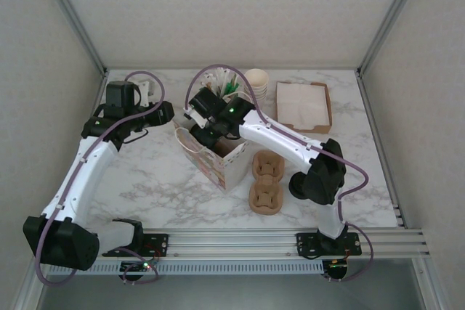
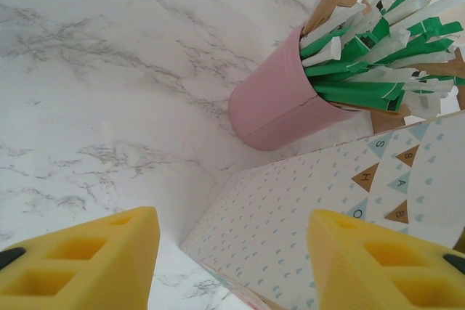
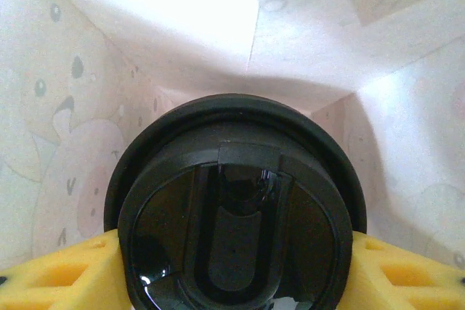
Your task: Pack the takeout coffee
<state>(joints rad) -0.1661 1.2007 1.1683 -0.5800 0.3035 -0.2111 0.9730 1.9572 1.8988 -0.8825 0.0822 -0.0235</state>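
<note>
The right tool (image 3: 232,274) is closed on the takeout coffee (image 3: 232,194). Its yellow fingers (image 3: 58,277) press against opposite sides of the round black lid, which sits squarely between them, and the cup beneath the lid is hidden. Tool and coffee are both down inside the patterned paper bag (image 1: 218,167), whose pale inner walls rise around the lid; whether the cup touches the bag's floor cannot be told. Seen from above, the bag stands upright on the marble bench (image 1: 145,176), just left of a brown pulp carrier (image 1: 267,167). The left tool (image 2: 232,241) is open with nothing between its fingers, over the bench beside the bag's outer wall and near a pink cup (image 2: 272,110) of green and white packets
</note>
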